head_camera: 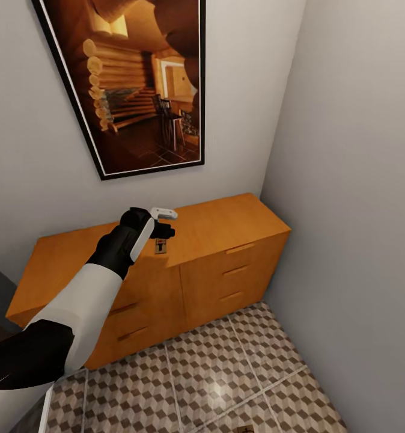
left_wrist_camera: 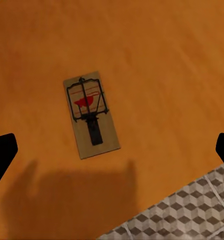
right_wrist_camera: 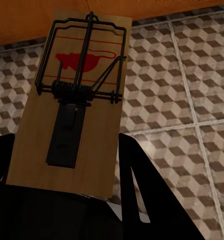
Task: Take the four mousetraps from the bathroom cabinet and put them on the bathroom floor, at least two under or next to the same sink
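One mousetrap (head_camera: 161,245) lies flat on top of the orange-brown cabinet (head_camera: 226,225), near its front edge. My left gripper (head_camera: 166,221) hovers just above it, open. In the left wrist view the mousetrap (left_wrist_camera: 91,115) sits between and ahead of the two spread fingertips (left_wrist_camera: 2,155) of the left gripper (left_wrist_camera: 113,149), with nothing touching it. My right gripper (right_wrist_camera: 64,165) is shut on another mousetrap (right_wrist_camera: 72,100), held by its plain end above the cube-patterned bathroom floor (right_wrist_camera: 181,100). The sink is out of view.
The cabinet stands in a corner, against the back wall under a framed picture (head_camera: 136,84) and close to the right wall (head_camera: 359,180). Tiled floor (head_camera: 226,373) spreads in front of it. A small brownish thing (head_camera: 246,429) shows at the bottom edge.
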{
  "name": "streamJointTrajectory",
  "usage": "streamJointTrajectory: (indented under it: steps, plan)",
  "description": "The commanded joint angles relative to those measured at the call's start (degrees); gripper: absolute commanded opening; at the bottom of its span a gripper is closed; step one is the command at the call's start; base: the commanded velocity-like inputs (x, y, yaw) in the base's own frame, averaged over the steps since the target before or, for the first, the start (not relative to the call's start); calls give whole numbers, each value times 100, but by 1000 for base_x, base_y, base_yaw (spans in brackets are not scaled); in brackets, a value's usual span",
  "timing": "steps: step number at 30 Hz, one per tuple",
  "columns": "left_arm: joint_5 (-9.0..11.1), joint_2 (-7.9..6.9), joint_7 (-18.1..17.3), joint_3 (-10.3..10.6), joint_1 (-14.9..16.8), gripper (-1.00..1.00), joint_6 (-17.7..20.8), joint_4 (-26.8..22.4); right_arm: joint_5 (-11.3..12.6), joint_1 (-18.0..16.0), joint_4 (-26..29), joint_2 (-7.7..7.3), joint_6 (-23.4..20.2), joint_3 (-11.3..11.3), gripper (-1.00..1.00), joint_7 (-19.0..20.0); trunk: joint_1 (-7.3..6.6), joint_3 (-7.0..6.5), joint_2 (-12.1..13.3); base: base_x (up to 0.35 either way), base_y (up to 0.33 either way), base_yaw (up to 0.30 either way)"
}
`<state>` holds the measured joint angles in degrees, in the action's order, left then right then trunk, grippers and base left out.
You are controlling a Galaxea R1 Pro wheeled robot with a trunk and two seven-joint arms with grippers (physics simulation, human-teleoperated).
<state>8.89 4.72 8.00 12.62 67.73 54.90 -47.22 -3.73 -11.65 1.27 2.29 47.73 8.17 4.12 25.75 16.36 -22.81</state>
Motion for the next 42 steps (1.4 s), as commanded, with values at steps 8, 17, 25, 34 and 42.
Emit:
streamJointTrajectory:
  steps: [8,17,25,34,42]
  plan:
    - [159,-9,74,-3,6,100,-383,215,-14,-4,-4,0,17,-18,-100,29,3,10,-11,24,0,0]
    - [246,-8,98,-21,9,100,-742,320,-14,-4,-4,0,17,-18,-100,28,3,10,-11,7,0,0]
    - [253,-15,106,-40,8,100,-827,330,-14,-4,-4,0,17,-18,-100,29,3,10,-11,0,0,0]
    - [254,-16,112,-440,4,100,-976,424,-14,-4,-4,0,17,-18,-100,29,3,10,-11,0,0,0]
    - [254,-23,114,-657,3,100,-1155,552,-14,-4,-4,-5,17,-18,-100,28,3,10,-11,0,0,0]
